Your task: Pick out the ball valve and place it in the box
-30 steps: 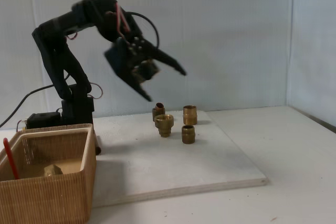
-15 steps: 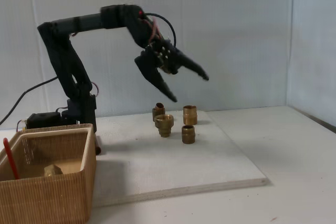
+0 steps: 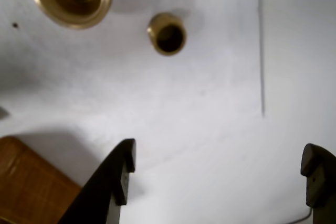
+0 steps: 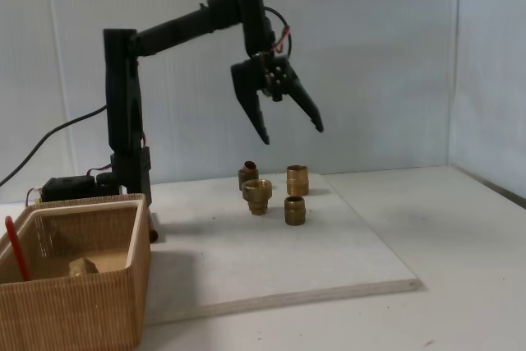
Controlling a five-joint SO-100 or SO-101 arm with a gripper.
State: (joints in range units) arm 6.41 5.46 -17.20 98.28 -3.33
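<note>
Ball valve in the box at far left, gripper partly open and empty well to its right.

In the fixed view, from the left: ball valve (image 4: 16, 249) lying inside the tan ribbed box (image 4: 82, 310), red lever leaning on the left wall, brass body on the floor. Further right and much higher, gripper (image 4: 292, 135) hanging above four brass fittings (image 4: 274, 191) on the white board (image 4: 271, 260), jaws partly spread, nothing between them. Same spread of the gripper (image 3: 220, 174) in the wrist view.
</note>
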